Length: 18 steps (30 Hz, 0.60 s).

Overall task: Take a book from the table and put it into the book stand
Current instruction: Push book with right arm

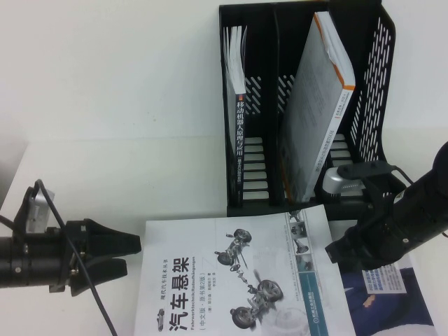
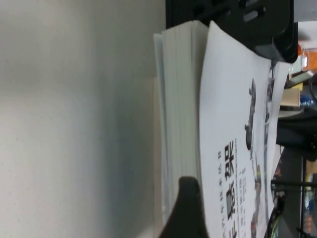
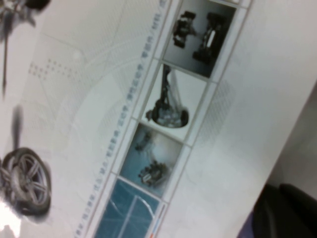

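The book [image 1: 231, 280] lies flat on the white table [image 1: 105, 105] at the front centre, with its black title and car-suspension picture facing up. The black book stand [image 1: 374, 84] stands upright behind it. My left gripper [image 1: 129, 253] is open above the table, just left of the book's left edge. In the left wrist view one finger [image 2: 185, 208] shows in front of the page edge of the book [image 2: 228, 99]. My right gripper [image 1: 343, 252] hovers at the book's right edge. The right wrist view shows the cover [image 3: 124, 99] up close.
The stand's left slot holds a black-spined book [image 1: 238, 140]. A white book with an orange edge [image 1: 315, 119] leans in the middle of the stand. A book with a man in a blue suit [image 1: 392, 301] lies under my right arm, to the right of the task book.
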Motion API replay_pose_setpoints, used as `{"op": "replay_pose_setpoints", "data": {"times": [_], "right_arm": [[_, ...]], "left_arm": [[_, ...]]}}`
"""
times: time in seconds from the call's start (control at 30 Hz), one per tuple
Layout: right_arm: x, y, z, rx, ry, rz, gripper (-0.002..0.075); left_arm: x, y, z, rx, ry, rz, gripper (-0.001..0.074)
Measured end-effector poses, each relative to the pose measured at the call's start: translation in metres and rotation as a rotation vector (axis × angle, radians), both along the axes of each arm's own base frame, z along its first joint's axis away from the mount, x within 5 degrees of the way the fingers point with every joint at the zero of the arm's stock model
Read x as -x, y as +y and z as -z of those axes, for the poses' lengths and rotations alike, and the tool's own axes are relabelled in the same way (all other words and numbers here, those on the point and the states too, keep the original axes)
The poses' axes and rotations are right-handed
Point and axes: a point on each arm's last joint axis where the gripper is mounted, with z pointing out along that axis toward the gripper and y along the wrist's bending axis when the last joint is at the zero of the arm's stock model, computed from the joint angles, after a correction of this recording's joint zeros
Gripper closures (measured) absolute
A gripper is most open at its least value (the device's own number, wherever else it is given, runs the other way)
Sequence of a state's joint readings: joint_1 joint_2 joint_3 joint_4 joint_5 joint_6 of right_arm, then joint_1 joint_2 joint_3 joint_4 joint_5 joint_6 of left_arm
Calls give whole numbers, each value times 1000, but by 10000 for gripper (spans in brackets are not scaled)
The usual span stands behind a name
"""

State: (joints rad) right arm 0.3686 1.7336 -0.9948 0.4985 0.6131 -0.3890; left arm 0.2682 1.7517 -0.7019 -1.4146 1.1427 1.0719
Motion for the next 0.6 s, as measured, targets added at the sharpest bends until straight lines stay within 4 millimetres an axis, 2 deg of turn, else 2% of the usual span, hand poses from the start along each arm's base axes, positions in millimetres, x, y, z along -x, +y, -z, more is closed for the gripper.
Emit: {"op": "replay_pose_setpoints", "data": {"times": [0.2, 0.5, 0.6], "right_arm": [[0, 0, 0, 5, 2, -7, 727], [0, 0, 0, 5, 1, -7, 727], [0, 0, 0, 5, 1, -7, 727]], "left_arm": [[0, 0, 4, -4, 10, 24, 195], [-3, 1, 35, 29, 109, 23, 195], [-5, 0, 39, 45, 121, 6, 195]]}}
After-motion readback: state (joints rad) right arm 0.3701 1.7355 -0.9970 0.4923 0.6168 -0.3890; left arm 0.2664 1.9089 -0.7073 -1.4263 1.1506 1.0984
